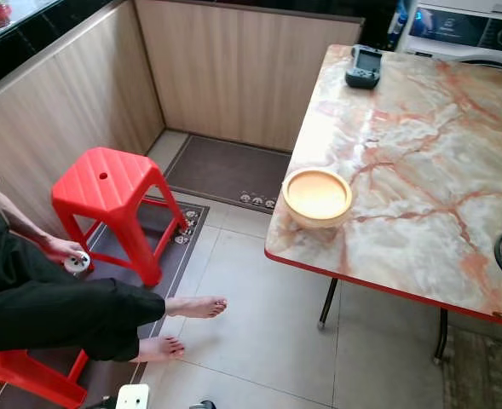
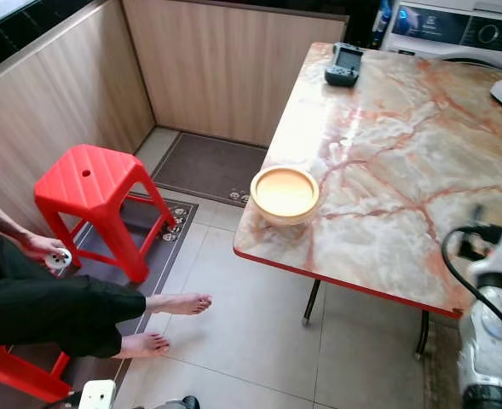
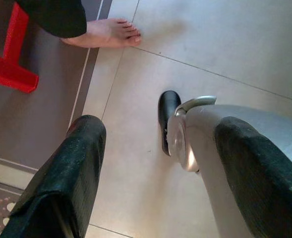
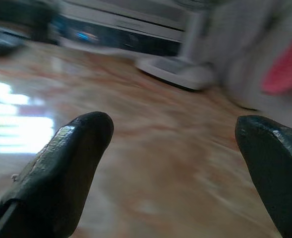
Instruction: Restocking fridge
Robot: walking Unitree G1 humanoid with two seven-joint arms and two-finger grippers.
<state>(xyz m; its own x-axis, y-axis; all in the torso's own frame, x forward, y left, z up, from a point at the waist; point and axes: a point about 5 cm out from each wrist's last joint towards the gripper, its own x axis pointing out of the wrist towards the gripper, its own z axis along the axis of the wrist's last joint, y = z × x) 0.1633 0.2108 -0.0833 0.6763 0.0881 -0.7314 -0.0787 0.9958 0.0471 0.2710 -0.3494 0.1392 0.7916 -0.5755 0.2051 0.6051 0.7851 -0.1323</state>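
Observation:
A pale wooden bowl (image 1: 317,196) stands empty near the front left corner of a marble-patterned table (image 1: 421,153) with a red edge. My right gripper (image 4: 174,126) hovers open well above the tabletop, nothing between its fingers; the right wrist view is blurred. The right arm (image 2: 489,290) rises at the table's near right edge. Low at my side, my left gripper (image 3: 160,129) hangs open and empty over the tiled floor, next to my own silver leg (image 3: 225,139).
A black handheld device (image 1: 364,66) lies at the table's far left corner. A white appliance (image 1: 464,30) stands behind the table. At the left a person sits with bare feet (image 1: 195,307) stretched onto the tiles, beside a red stool (image 1: 110,192). A brown mat (image 1: 225,166) lies by the wall.

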